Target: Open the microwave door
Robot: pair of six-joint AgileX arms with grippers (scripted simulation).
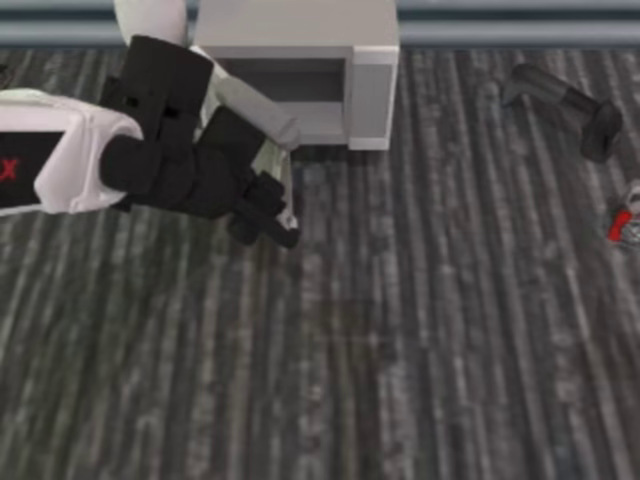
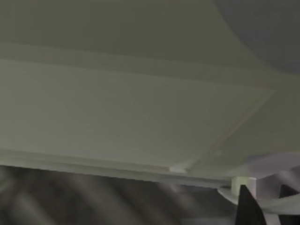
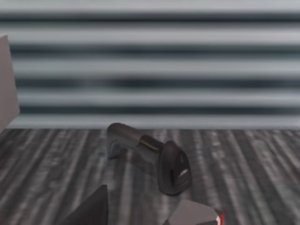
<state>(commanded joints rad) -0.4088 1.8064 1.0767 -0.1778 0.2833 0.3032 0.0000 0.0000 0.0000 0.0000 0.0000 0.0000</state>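
Though the left arm hides much of it, the microwave door (image 1: 262, 112) stands swung out from the microwave (image 1: 300, 40) at the table's far edge. The left gripper (image 1: 283, 205) sits at the door's free edge, its grip impossible to judge. The right gripper is out of the top view.

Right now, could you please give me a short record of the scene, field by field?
microwave: far edge of the table, left of centre, cavity showing
microwave door: swung open toward the left, edge-on from above
left hand: at the door's free edge, in front of the microwave; grip unclear
right hand: not seen in the top view
other items: dark handheld scanner on the right; small red and white object at the right edge
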